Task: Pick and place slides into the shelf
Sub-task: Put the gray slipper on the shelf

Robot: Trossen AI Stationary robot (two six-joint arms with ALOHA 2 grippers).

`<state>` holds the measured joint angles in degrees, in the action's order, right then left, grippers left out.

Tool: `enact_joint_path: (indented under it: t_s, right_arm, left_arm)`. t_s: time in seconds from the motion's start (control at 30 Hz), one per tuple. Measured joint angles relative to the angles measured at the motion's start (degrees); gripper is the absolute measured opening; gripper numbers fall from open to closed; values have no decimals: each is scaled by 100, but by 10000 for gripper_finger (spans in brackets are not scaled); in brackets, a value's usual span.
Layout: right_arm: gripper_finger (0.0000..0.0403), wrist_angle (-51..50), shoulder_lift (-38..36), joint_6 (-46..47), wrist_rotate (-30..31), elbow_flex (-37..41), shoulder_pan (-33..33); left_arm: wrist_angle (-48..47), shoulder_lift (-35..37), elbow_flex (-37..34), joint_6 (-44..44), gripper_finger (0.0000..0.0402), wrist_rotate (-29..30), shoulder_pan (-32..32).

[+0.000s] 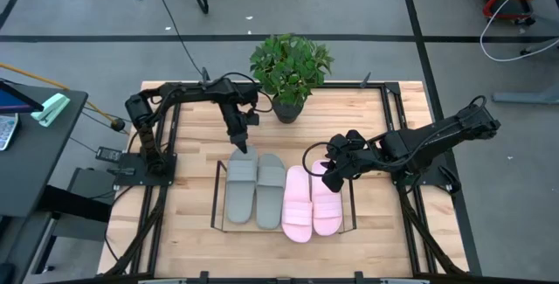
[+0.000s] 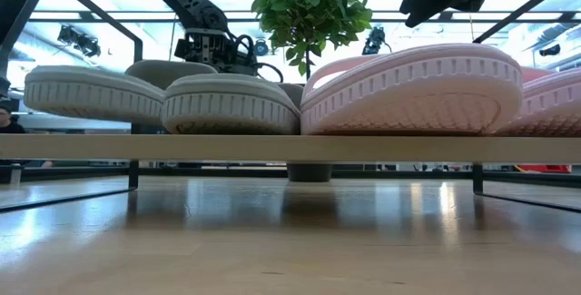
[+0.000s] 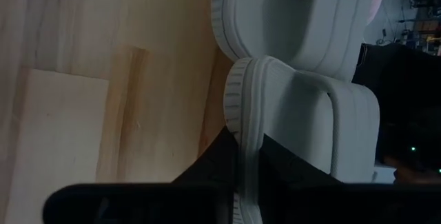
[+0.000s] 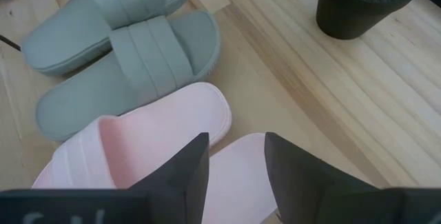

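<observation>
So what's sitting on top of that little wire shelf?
Four slides lie side by side on the shelf: two grey slides left, two pink slides right. They cover most of its board.

Two grey slides (image 1: 255, 190) beside two pale pink slides (image 1: 311, 202), ribbed along the soles, on a light wood shelf (image 1: 218, 223) framed in thin black wire, near a green plant (image 1: 291, 61) in a dark pot (image 4: 368, 3).

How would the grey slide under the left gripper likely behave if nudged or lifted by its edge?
The grey slide looks like moulded foam, so probably light and slightly bendy. Its flat sole on the shelf board suggests it would slide, not roll or tip. The left gripper pinches its thin rim, so it may droop or pivot when lifted.
</observation>
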<state>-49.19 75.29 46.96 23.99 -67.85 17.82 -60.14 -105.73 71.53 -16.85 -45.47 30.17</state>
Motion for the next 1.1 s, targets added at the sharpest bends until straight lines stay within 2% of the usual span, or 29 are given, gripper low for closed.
enact_joint_path:
  t_s: [0.17,0.43,0.63,0.8,1.1]
  right_arm:
    - [146,0,0,0,-1,0,-2]
    - [146,0,0,1,0,0,-2]
    - [146,0,0,-2,0,0,-2]
    - [146,-2,-1,-9,0,0,-2]
    - [146,-2,-2,-50,0,0,-4]
  left_arm:
    - [27,-2,0,24,29,11,-56]
    - [-75,-2,-4,98,38,24,-54]
    - [-36,-4,-421,130,30,-3,-50]
    - [276,-4,-828,331,49,-30,-87]
    - [638,-4,-929,563,55,-66,-87]
